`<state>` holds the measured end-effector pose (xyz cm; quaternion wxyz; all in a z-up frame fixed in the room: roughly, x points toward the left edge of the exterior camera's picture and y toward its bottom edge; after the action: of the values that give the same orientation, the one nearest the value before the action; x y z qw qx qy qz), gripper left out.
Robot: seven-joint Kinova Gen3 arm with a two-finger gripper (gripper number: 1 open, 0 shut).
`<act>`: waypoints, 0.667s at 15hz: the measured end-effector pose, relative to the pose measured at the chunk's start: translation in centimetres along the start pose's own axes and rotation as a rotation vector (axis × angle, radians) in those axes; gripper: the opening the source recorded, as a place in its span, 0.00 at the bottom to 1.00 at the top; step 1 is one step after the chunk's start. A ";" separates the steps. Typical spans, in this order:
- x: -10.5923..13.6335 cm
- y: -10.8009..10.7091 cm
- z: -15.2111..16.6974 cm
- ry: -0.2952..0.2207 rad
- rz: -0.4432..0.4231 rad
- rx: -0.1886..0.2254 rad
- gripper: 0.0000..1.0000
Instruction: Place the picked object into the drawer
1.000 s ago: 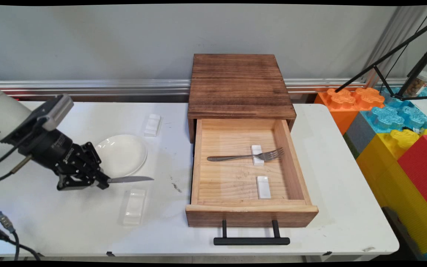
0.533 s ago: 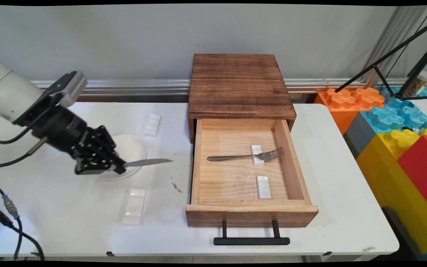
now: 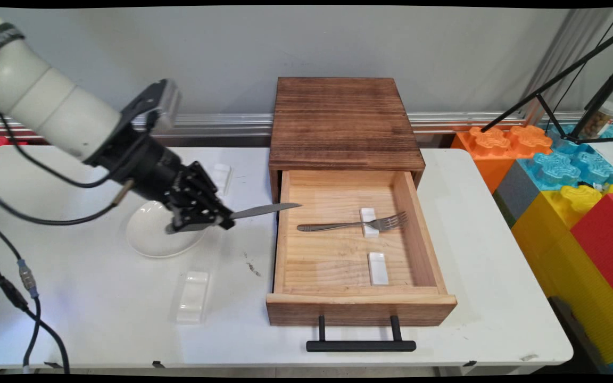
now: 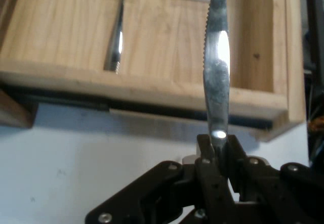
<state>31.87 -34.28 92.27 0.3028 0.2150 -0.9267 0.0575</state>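
Clamping a knife [image 3: 264,210] by its handle, the pincer [image 3: 225,220] hangs above the counter [image 3: 99,303], blade tip over the drawer [image 3: 359,308] edge, near a fork [image 3: 351,225]

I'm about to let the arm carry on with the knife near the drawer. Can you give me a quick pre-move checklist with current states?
1. Knife clamped in the gripper: ok, fingers shut on its handle end.
2. Drawer open: ok, pulled fully out.
3. Blade tip past the drawer's left wall: ok, just over it.
4. Free rest in drawer: ok, bare.
5. Fork clear of that rest: ok, on the farther one.
6. Blade height above the wall: cannot tell.
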 end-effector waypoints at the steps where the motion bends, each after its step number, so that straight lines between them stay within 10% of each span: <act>1: 0.7 0.0 0.5 0.005 -0.004 0.007 0.00; 10: 6.5 0.0 6.3 0.039 -0.015 0.011 0.00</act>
<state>23.76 -38.16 90.95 0.3202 0.2226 -0.9186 0.0646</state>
